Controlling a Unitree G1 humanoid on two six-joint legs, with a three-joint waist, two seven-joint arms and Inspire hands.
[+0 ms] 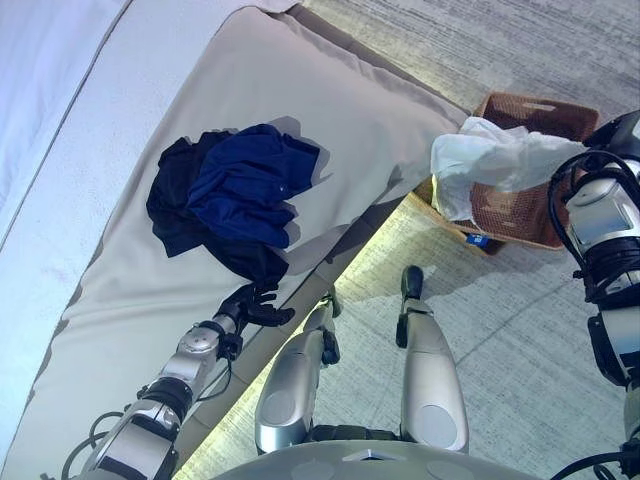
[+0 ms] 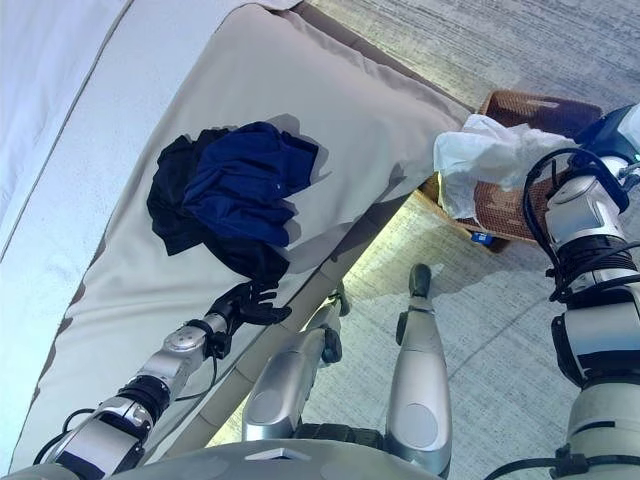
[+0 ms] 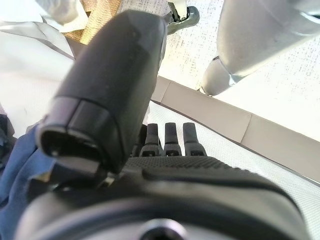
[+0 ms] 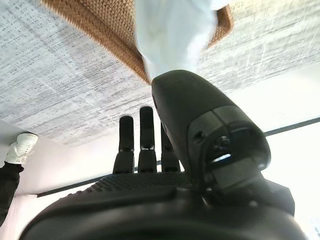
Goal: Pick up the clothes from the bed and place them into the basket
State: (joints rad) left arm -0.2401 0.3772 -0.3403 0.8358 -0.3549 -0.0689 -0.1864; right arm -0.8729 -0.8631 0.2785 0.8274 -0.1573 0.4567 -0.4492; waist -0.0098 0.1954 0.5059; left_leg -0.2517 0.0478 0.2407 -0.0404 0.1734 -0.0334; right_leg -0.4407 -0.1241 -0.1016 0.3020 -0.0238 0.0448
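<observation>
A white cloth is seen beyond the fingers of the dark right hand, over a brown woven basket. A blue garment on top of a black one is seen just past the fingertips of the dark left hand. The bed cover is coloured beige. The floor is grey and speckled.

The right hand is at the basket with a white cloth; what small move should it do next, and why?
Probably open the right hand and let the white cloth drop. The cloth already hangs over the basket, partly draped on its near rim, so a slight push further in first may help. Dark clothes on the bed wait by the left hand.
</observation>
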